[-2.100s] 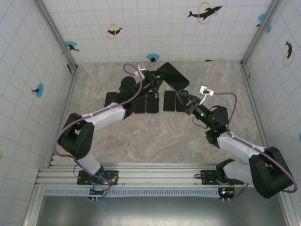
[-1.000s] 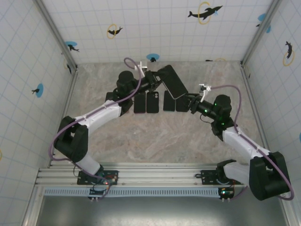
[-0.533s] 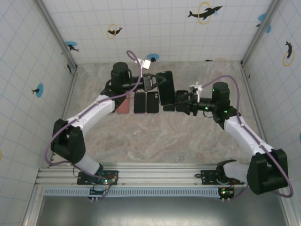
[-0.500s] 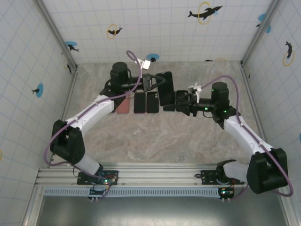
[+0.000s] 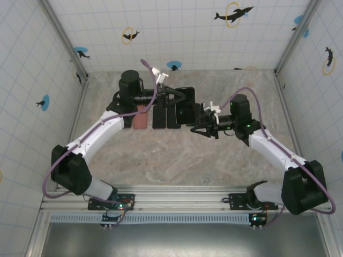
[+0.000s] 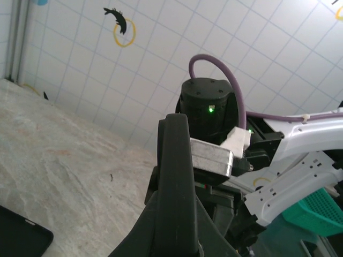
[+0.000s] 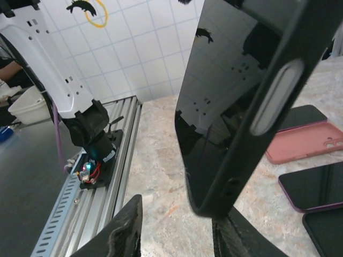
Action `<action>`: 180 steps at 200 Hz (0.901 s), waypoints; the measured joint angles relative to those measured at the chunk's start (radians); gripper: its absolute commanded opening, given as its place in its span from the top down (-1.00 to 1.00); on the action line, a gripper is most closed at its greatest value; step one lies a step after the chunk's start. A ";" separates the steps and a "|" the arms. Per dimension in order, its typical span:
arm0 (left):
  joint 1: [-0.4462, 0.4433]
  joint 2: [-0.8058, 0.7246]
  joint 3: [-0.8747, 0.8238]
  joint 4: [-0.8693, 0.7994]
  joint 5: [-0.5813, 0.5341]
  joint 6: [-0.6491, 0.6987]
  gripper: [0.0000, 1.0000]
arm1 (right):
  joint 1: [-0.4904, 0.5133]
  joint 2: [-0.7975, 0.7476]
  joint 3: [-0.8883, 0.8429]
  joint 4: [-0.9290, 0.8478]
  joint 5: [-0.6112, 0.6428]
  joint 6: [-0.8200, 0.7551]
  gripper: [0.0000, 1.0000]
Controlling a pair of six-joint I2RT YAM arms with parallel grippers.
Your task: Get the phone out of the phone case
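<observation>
Above table point(image 5: 161, 155), cased phone point(image 5: 186, 110) clamped in left hand point(image 5: 173, 101); right hand point(image 5: 197, 125) spread apart, straddling its lower corner.

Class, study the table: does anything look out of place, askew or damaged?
Nothing looks damaged or spilled. One cased phone is out of the row: the left gripper holds it tilted above the table, and the right gripper straddles its lower corner.

The phone case point(image 7: 239, 163) runs off the right wrist view's top edge, and from overhead it covers part of the row of phones point(image 5: 159, 119).
</observation>
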 measured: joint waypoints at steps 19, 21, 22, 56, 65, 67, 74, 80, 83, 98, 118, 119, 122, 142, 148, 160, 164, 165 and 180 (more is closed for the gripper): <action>0.000 0.000 -0.008 -0.005 0.014 0.001 1.00 | 0.001 0.000 0.000 0.004 -0.003 -0.004 0.40; 0.000 0.000 -0.008 -0.005 0.015 0.001 1.00 | 0.001 0.000 0.000 0.004 -0.003 -0.004 0.42; 0.000 0.000 -0.009 -0.006 0.015 0.001 1.00 | 0.001 0.000 0.000 0.005 -0.003 -0.005 0.42; 0.000 0.000 -0.013 -0.009 0.028 0.001 1.00 | 0.001 0.009 0.000 0.014 -0.008 -0.010 0.59; 0.000 -0.002 -0.015 -0.010 0.029 0.001 1.00 | 0.001 0.012 0.000 0.014 -0.010 -0.014 0.62; 0.000 -0.002 -0.016 -0.010 0.030 0.001 1.00 | 0.001 0.013 0.000 0.014 -0.010 -0.014 0.62; 0.000 -0.003 -0.018 -0.011 0.030 0.001 1.00 | 0.001 0.015 0.000 0.014 -0.011 -0.016 0.63; 0.000 -0.004 -0.018 -0.012 0.031 0.001 1.00 | 0.001 0.016 0.000 0.014 -0.013 -0.019 0.64; 0.000 -0.004 -0.018 -0.012 0.031 0.001 1.00 | 0.001 0.016 0.000 0.014 -0.014 -0.020 0.64; 0.000 -0.006 -0.018 -0.012 0.036 0.001 1.00 | 0.001 0.018 0.001 0.014 -0.023 -0.025 0.68; 0.000 -0.006 -0.018 -0.011 0.048 0.000 1.00 | 0.001 0.026 0.001 0.013 -0.040 -0.034 0.71; 0.000 -0.006 -0.018 -0.011 0.049 0.000 1.00 | 0.001 0.026 0.001 0.013 -0.040 -0.035 0.71; 0.000 -0.006 -0.018 -0.011 0.049 0.000 1.00 | 0.001 0.027 0.002 0.011 -0.041 -0.036 0.71; 0.000 -0.006 -0.019 -0.010 0.056 0.000 1.00 | 0.001 0.033 0.022 -0.035 -0.041 -0.070 0.75; 0.000 -0.006 -0.019 -0.007 0.058 0.000 1.00 | 0.001 0.034 0.028 -0.051 -0.038 -0.083 0.76; 0.000 -0.006 -0.019 -0.003 0.062 -0.001 1.00 | 0.002 0.034 0.042 -0.088 -0.029 -0.114 0.79; 0.000 -0.006 -0.019 -0.003 0.063 -0.002 1.00 | 0.002 0.035 0.046 -0.100 -0.026 -0.125 0.79; 0.000 -0.006 -0.019 -0.003 0.063 -0.002 1.00 | 0.002 0.035 0.047 -0.102 -0.026 -0.127 0.79; 0.000 -0.006 -0.019 -0.002 0.066 -0.003 1.00 | 0.006 0.041 0.069 -0.152 -0.008 -0.165 0.80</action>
